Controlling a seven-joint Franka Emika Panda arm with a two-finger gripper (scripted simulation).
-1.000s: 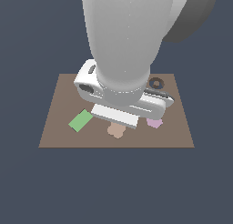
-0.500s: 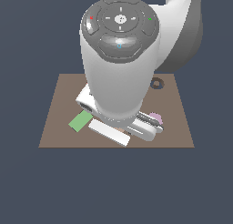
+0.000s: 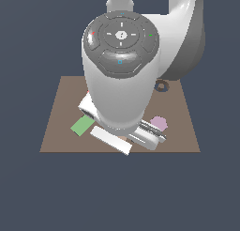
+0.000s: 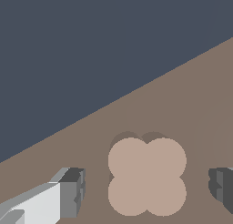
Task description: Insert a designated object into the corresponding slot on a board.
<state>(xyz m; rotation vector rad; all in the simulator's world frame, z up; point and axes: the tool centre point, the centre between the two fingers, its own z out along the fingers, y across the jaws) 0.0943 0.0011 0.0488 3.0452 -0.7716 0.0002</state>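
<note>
In the wrist view the tan four-lobed clover piece [image 4: 147, 176] lies flat on the brown board [image 4: 191, 95]. My gripper [image 4: 148, 191] is open and straddles it, with one fingertip [image 4: 73, 192] on one side and the other fingertip [image 4: 221, 184] on the opposite side, both apart from the piece. In the exterior view the arm covers the clover piece and the fingers, low over the board [image 3: 56, 127] near its front edge. The clover-shaped slot is hidden in both views.
A green rectangle [image 3: 81, 126] lies on the board at the exterior view's left of the arm. A lilac hexagonal piece [image 3: 159, 122] lies at the right. A dark ring [image 3: 161, 86] sits near the board's far edge. The board's edge runs close by in the wrist view.
The arm has come down and forward over the board's front part, so its body now hides the tan piece that showed below the hand one second ago.
</note>
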